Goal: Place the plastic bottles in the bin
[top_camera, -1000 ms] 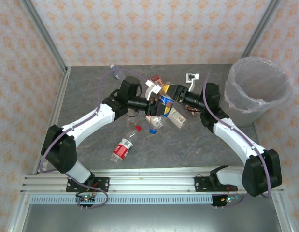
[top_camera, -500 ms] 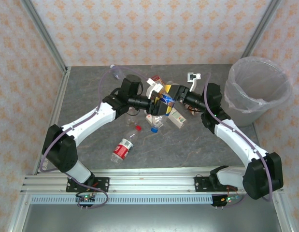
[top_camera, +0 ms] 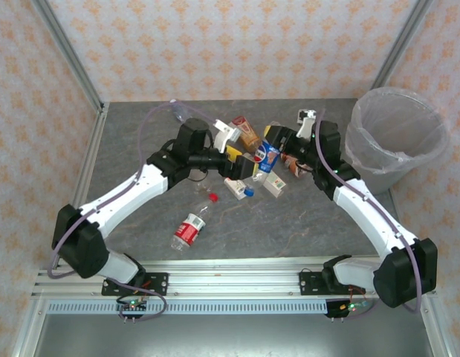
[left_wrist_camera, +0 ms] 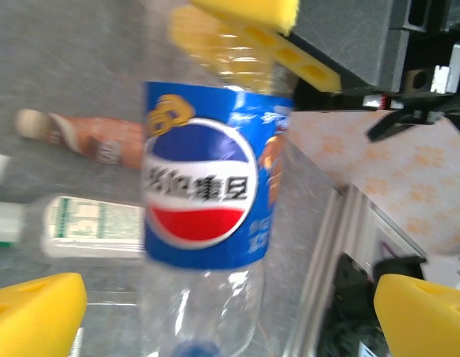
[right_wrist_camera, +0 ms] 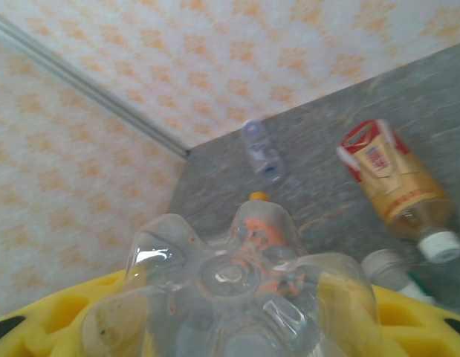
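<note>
While the blue-labelled bottle (top_camera: 267,155) hangs above the loose pile near the table's middle, it is held only at its base end. The right gripper (top_camera: 274,145) pinches that base between yellow pads. The left gripper (top_camera: 248,162), at the bottle's 8 o'clock, stands spread wide, its fingers clear of the plastic. The bin (top_camera: 384,172) sits at 3 o'clock. On the swing across, the thin, slick wall could buckle or slide, and the bottle would drop short of the rim.

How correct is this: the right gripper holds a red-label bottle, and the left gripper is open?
The label is wrong: the right gripper holds a blue-label bottle, as the left wrist view shows. The left gripper is open.
</note>
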Available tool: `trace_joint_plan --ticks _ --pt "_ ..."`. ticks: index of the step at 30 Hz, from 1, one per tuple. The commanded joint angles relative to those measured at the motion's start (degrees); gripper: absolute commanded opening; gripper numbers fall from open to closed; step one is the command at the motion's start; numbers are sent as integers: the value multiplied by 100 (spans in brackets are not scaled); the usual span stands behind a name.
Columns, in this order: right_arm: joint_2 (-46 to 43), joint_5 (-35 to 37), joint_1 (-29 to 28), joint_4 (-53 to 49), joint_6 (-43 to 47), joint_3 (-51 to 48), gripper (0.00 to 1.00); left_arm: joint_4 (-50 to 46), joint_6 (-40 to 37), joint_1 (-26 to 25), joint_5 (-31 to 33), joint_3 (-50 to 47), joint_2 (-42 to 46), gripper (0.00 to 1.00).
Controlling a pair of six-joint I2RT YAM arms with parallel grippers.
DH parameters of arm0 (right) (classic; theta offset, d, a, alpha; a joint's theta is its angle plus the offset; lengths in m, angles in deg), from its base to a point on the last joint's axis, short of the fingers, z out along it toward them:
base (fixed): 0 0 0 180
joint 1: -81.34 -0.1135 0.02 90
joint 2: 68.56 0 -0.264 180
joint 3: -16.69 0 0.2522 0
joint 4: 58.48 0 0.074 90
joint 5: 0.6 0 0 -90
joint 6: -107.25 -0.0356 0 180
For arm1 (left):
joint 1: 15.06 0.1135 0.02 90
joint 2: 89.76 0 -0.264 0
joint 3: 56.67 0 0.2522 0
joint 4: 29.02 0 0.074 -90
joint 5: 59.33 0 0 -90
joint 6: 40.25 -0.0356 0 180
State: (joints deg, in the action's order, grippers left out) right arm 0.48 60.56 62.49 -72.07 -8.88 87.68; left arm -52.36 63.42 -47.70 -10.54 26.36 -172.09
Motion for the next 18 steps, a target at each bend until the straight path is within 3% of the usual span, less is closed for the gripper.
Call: trace_joint_plan --ticks 1,4,7,13,18 --pt "-49 710 166 -714 436 440 29 176 228 -9 1824 -315 407 100" --pt "-57 1092 317 -1071 773 739 30 203 516 0 3338 -640 680 100" --pt "-19 1687 436 -1587 1262 1229 30 268 774 18 4467 -990 919 100" --pt "183 2390 630 -2229 2081 2187 30 370 1295 277 5221 -1557 1291 100" --pt "318 2173 920 -2238 2360 2774 31 531 1417 506 5021 -1879 1352 100"
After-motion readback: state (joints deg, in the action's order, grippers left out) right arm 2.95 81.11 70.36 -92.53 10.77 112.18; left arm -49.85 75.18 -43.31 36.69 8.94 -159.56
